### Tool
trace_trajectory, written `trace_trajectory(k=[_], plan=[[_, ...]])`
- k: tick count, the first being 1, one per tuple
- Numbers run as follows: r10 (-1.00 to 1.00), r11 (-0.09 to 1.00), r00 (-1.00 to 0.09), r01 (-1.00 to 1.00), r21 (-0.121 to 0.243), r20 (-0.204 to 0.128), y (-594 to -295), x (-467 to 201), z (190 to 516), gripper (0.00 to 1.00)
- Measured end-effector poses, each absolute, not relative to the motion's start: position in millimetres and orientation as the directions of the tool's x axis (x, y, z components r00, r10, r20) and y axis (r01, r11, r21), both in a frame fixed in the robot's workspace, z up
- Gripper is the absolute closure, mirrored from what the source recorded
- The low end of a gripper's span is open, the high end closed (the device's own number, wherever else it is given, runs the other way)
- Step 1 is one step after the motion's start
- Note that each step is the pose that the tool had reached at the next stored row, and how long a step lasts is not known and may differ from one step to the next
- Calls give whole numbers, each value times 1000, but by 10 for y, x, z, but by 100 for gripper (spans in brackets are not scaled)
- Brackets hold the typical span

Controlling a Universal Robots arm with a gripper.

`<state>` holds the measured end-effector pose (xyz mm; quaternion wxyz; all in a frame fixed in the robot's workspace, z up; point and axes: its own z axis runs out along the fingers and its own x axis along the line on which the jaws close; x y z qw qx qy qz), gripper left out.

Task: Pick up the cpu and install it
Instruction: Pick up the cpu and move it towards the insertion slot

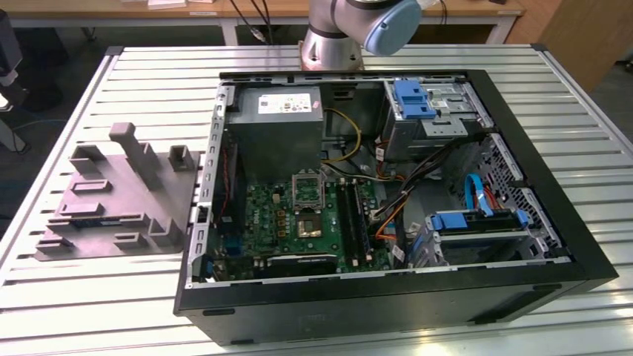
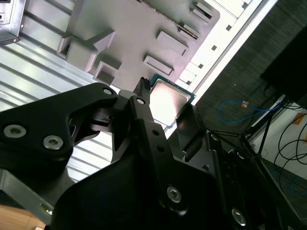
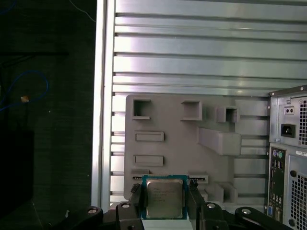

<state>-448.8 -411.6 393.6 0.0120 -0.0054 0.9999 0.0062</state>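
Ribbed aluminium slats make up the table (image 1: 99, 311), and on it an open computer case (image 1: 396, 222) lies on its side with a grey moulded tray (image 1: 114, 200) just beside it, on the exterior view's left. Inside the case the dark square socket (image 1: 307, 189) sits on the green board, its metal frame catching the light.

Both wrist views look down past the claw (image 3: 164, 195), and its two black fingers (image 3: 135, 196) are closed in on the cpu (image 3: 164, 202), one on each of two opposite edges. The chip hangs in the air above the tray's near edge, well apart from the case. Its silvery top faces the first wrist view, and a thin green rim shows around it.

To my eye this is a light, stiff little plate that will not bend or sag. The smooth metal lid looks slippery, so the thin edges are the sensible place to hold it, and that is where the fingers sit. I would guess the underside is the delicate part, so a light, level squeeze on the sides suits it better than a hard pinch. With so little edge to grip, a tilt or a knock could let it slide out.
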Motion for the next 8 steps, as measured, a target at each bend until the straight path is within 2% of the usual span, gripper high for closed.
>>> trace_trajectory(k=[8], plan=[[-11, 1000, -1000, -11, 12, -24, -4116, -4476, 3937, 53]])
